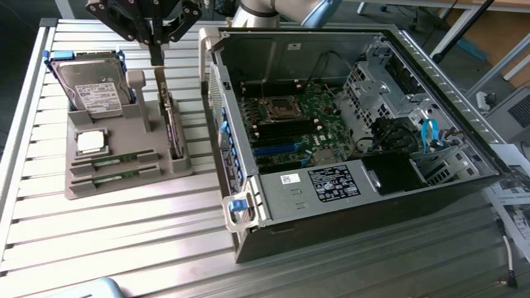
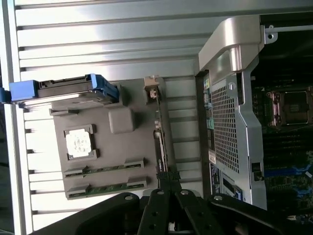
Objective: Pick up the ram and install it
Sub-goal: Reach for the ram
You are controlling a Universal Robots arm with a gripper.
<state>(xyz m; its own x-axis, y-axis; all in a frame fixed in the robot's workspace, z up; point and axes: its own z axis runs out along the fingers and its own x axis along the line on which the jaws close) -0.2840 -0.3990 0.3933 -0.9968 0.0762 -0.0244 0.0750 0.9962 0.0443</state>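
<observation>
Judge task as barely begun: no pick made, no install made.

Find first ram stick point(image 1: 113, 162), slim green circuit board with small black chips, standing on its long edge in a slot of grey moulded plastic tray point(image 1: 116, 191) on slatted aluminium surface point(image 1: 108, 236). Find second ram stick point(image 1: 112, 180), alike, in the slot just beside it. See neither lifted nor touched.

Note square silver processor chip point(image 1: 91, 141) just beyond the sticks, boxy hard drive in blue carrier point(image 1: 95, 87) at the tray's far end, dark upright expansion card point(image 1: 172, 127) along the tray's edge toward the exterior view's right.

See open metal computer case point(image 1: 273, 49) on its side, close beside the tray, green motherboard point(image 1: 306, 118) exposed. Cannot tell state of its memory slots.

Find black hand point(image 1: 156, 59) clenched, grasping nothing, fingers pressed together and pointing straight down. Place it above the far end of the expansion card, well apart from both sticks. Cannot tell whether touching the card.
</observation>
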